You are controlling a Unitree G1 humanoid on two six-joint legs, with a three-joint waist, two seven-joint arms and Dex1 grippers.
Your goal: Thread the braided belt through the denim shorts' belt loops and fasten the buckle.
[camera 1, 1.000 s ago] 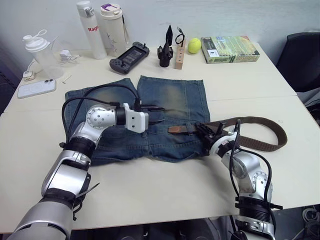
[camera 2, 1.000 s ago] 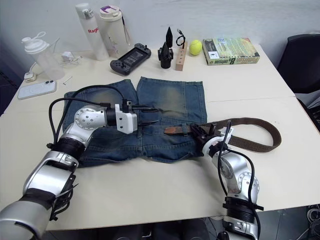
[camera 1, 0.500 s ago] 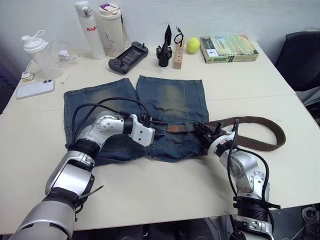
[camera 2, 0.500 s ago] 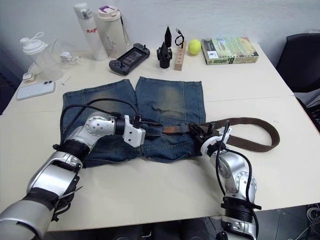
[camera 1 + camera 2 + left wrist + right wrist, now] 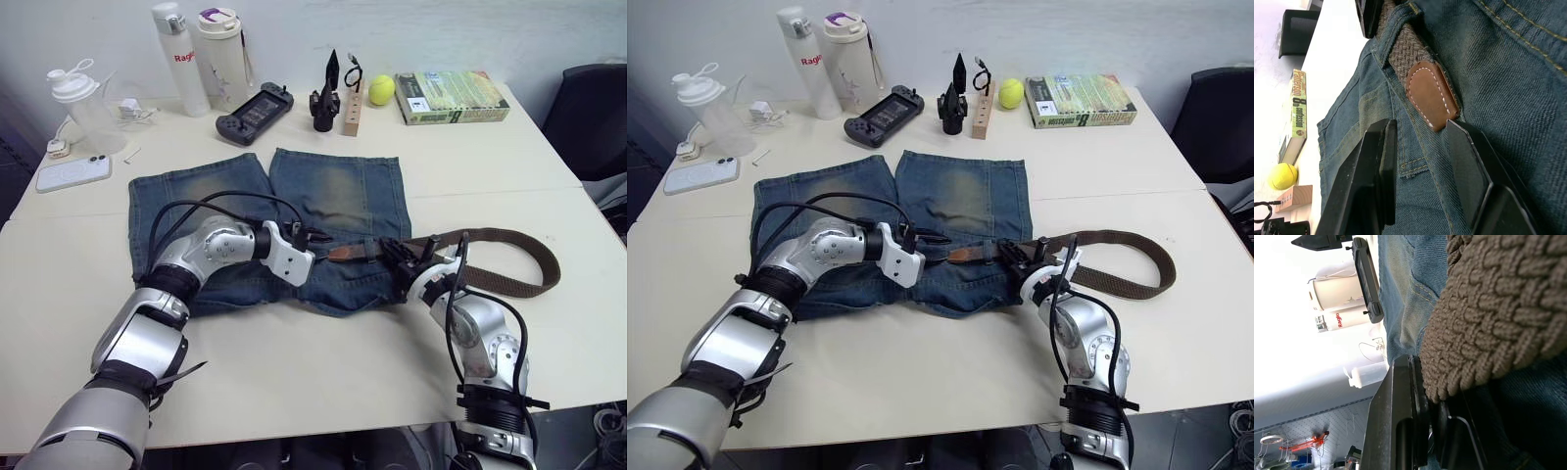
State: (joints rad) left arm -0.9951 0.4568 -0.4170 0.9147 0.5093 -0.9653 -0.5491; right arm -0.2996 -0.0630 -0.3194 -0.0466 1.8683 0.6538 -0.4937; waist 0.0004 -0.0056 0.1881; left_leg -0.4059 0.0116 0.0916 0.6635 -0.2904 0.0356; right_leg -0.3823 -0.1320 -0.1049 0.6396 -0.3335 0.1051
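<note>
Denim shorts [image 5: 294,211]: laid flat at the middle of the table [image 5: 294,372], waistband toward the near edge, legs toward the far edge.

Braided belt [image 5: 509,240]: long axis run along the waistband, parallel to the near edge. The tan leather tip [image 5: 1431,94] is pointed toward the table's left side and is seen emerging from under a belt loop [image 5: 1396,22]. The remaining strap is curved in a loop on bare table past the shorts' right edge. The buckle cannot be made out.

Left gripper [image 5: 1422,161]: fingers held apart, one on each side of the leather tip, not closed on it.

Right gripper [image 5: 405,260]: placed at the shorts' right waistband edge, fingers clamped on the braided belt.

Containers: two bottles [image 5: 201,54] and a shaker [image 5: 78,103] are stood at the far left corner, lids on, contents not discernible.

Far edge: game controller [image 5: 255,111], wooden block [image 5: 354,108], tennis ball [image 5: 381,89], book [image 5: 451,96]. Left edge: phone [image 5: 72,174].

Open room: bare table is left along the near edge and at the right side.
</note>
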